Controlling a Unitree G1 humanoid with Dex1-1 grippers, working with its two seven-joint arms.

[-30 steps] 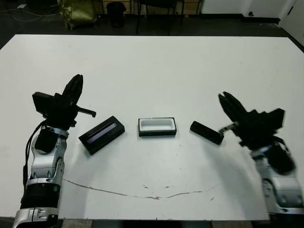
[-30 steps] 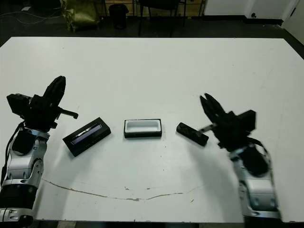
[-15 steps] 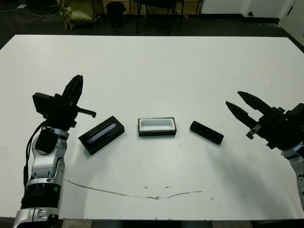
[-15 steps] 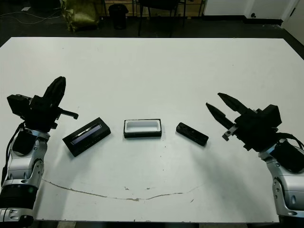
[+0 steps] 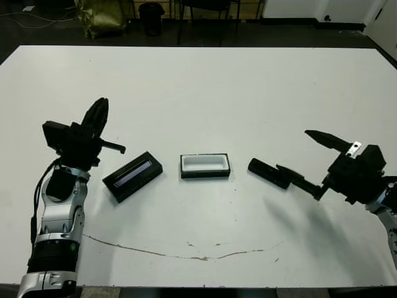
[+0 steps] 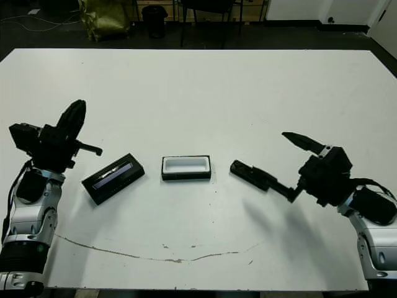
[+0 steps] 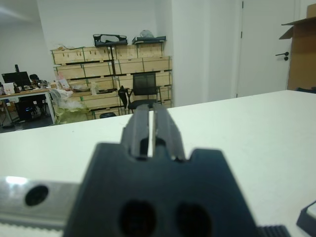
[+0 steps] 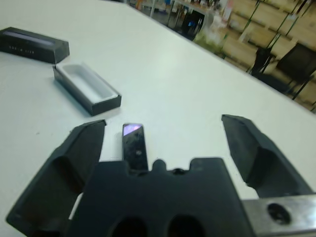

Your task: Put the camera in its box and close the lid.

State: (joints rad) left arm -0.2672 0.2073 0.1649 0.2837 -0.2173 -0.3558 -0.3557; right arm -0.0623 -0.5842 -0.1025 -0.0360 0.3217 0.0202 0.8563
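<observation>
White tabletop (image 5: 205,87) carries three things in a row toward its near edge, all lying flat and apart from one another; the lid (image 5: 133,176), black with its grey-blue stripe up, lies nearest the left edge, turned at a slant; the box (image 5: 205,166) sits in the middle of the row, its white inside showing and holding nothing; the camera (image 5: 268,173) lies to the right of the box, angled, its pale window visible in the right wrist view; the right gripper (image 5: 307,157) is spread wide, one finger (image 5: 301,181) reaching close beside the camera's right end, grasping nothing; the left gripper (image 5: 98,115) hovers near the left edge beside the lid, its fingers pressed nearly together and bare.
</observation>
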